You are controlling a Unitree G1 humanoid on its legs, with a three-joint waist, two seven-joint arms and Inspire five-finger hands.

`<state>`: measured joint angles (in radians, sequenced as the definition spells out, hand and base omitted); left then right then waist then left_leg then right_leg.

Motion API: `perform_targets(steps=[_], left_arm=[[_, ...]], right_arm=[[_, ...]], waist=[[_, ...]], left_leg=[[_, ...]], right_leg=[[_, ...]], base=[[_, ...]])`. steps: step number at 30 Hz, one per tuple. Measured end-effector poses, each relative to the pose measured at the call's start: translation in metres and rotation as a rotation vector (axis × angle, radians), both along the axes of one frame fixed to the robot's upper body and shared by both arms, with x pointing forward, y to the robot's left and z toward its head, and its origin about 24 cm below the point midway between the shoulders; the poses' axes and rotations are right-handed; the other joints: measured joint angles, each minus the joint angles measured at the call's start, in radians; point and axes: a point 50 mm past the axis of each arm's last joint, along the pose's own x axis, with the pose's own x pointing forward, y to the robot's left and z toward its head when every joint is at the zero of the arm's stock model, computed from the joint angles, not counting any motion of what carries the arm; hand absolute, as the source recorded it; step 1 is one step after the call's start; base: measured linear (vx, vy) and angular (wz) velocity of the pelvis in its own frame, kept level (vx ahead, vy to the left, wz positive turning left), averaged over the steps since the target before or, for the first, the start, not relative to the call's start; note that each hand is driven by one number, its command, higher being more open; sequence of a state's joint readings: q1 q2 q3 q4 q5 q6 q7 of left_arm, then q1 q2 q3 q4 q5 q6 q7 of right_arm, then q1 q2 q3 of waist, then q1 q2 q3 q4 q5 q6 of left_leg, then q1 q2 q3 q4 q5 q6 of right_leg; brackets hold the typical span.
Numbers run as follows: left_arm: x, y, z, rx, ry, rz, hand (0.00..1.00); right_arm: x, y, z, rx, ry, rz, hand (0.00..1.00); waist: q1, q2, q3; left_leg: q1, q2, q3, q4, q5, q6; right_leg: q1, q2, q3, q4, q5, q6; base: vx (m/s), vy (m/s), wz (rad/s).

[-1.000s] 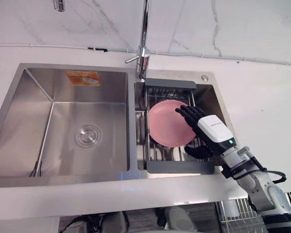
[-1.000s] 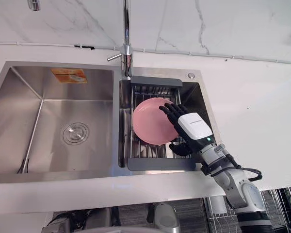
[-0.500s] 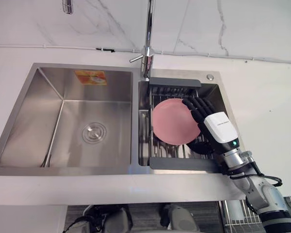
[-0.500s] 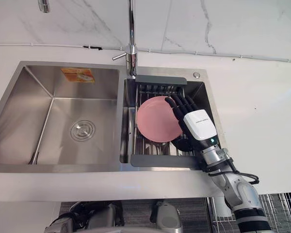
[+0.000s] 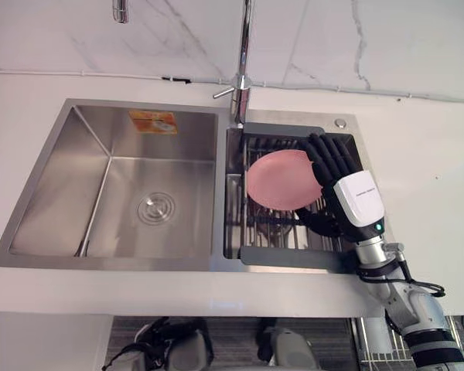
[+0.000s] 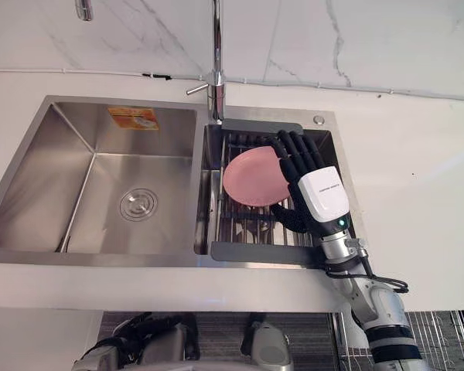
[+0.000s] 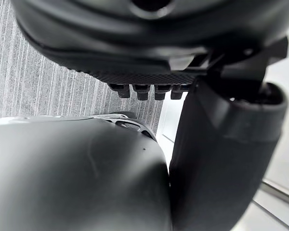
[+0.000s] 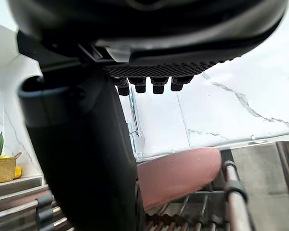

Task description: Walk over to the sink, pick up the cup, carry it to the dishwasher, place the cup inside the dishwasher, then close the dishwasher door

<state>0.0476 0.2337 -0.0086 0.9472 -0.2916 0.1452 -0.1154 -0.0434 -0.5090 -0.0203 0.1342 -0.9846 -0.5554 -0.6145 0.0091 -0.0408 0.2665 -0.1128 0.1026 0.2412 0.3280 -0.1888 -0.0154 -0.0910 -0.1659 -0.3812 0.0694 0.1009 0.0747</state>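
Observation:
No cup shows; a pink plate (image 5: 282,179) stands tilted over the dark dish rack (image 5: 294,256) in the sink's right basin. My right hand (image 5: 354,199) comes in from the lower right and is still open at the plate's right edge, with straight fingers behind it and the thumb (image 8: 82,144) in front. The right wrist view has the plate (image 8: 178,175) just past the thumb, above the rack's bars. My left hand (image 7: 149,48) hangs low over grey floor with relaxed fingers and holds nothing.
The steel left basin (image 5: 139,193) has a drain and an orange sticker on its back wall. A tall faucet (image 5: 243,69) rises behind the divider. White counter surrounds the sink. A wire rack (image 6: 441,340) shows below the counter's front edge at the right.
The right hand has raised the plate and turned it, toward the rack's back. The camera has also shifted, so the whole sink sits further right in the picture.

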Motion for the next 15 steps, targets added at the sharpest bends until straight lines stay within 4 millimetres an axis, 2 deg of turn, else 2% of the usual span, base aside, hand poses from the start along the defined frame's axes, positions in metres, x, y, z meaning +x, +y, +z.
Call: perform_targets(steps=[2, 3, 15], left_arm=[[0.000, 0.000, 0.000, -0.001, 0.001, -0.001, 1.00], [0.000, 0.000, 0.000, -0.001, 0.002, -0.002, 1.00], [0.000, -0.002, 0.000, 0.001, 0.004, -0.029, 1.00]], right_arm=[[0.002, -0.001, 0.001, 0.001, -0.002, -0.006, 1.00], [0.004, -0.001, 0.001, 0.001, -0.001, -0.010, 0.00], [0.019, 0.002, 0.002, -0.047, -0.042, -0.043, 0.00]], waist=[[0.001, 0.001, 0.000], [0.001, 0.001, 0.000], [0.007, 0.003, -0.005]], left_leg=[[0.000, -0.001, -0.001, 0.000, 0.001, 0.000], [0.000, -0.001, -0.002, 0.000, 0.002, 0.000], [-0.001, 0.000, -0.017, -0.004, 0.014, -0.003]], right_leg=[[0.000, -0.001, -0.001, 0.001, 0.000, 0.000], [0.000, -0.001, -0.001, 0.002, 0.000, 0.000], [0.002, -0.002, -0.016, 0.013, -0.006, -0.008]], base=[[-0.01, -0.002, 0.03], [0.00, 0.000, 0.00], [-0.03, -0.017, 0.03]])
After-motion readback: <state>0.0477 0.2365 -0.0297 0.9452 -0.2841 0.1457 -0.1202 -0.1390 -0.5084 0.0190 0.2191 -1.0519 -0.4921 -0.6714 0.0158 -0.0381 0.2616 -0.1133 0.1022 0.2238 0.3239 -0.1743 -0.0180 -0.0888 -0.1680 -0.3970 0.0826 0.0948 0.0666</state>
